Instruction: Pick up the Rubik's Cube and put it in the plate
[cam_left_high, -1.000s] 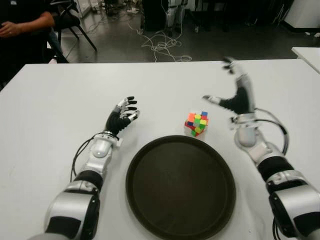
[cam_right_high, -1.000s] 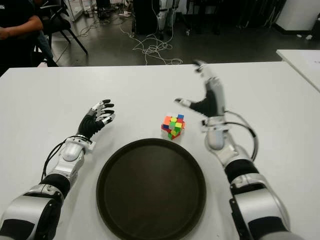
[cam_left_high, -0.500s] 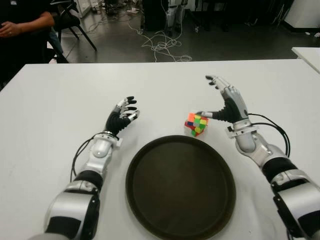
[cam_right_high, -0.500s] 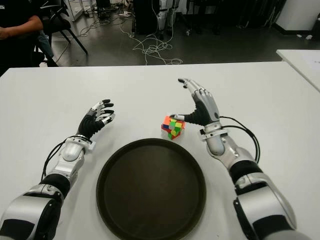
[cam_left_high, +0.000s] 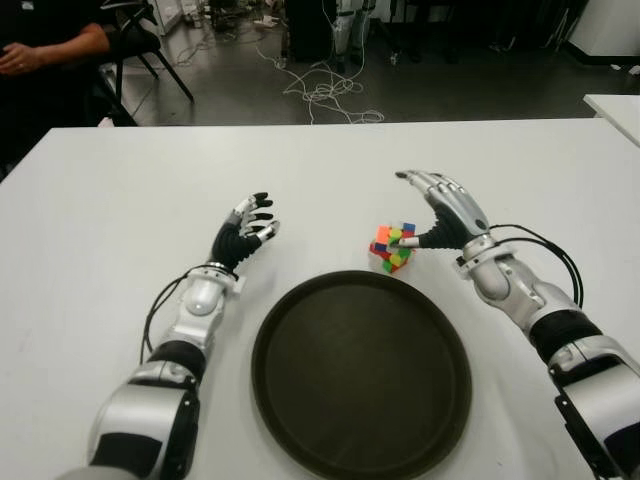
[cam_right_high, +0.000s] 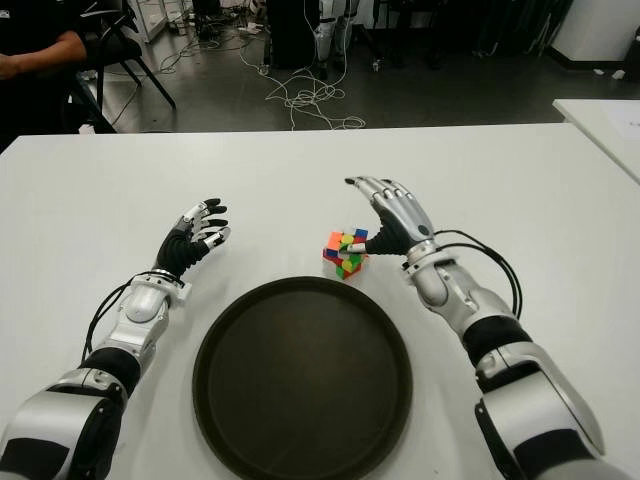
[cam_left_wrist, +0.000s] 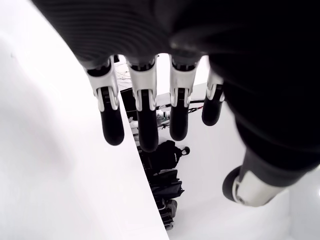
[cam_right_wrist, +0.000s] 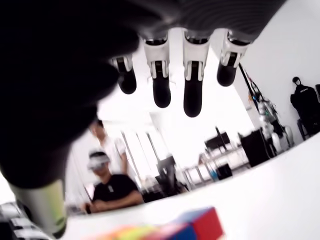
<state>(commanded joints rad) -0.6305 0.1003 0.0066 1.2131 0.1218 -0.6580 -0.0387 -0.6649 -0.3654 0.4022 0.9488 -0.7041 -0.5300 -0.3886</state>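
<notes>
The Rubik's Cube (cam_left_high: 392, 247) stands on the white table (cam_left_high: 120, 200), just beyond the far rim of the dark round plate (cam_left_high: 266, 345). My right hand (cam_left_high: 442, 210) is at the cube's right side, fingers spread and arched over it, with the thumb tip against its top right edge. In the right wrist view the fingers (cam_right_wrist: 193, 85) are stretched out, and the cube (cam_right_wrist: 192, 225) sits below them, ungrasped. My left hand (cam_left_high: 243, 231) shows open to the left of the plate, holding nothing. The plate holds nothing.
A person (cam_left_high: 45, 45) sits beyond the table's far left corner beside a chair (cam_left_high: 150, 45). Cables (cam_left_high: 322, 92) lie on the floor behind the table. Another white table (cam_left_high: 615, 108) shows at the far right.
My right hand has come down from a raised pose and moved left, until its thumb met the cube. The cube, the plate and my left hand have stayed in place.
</notes>
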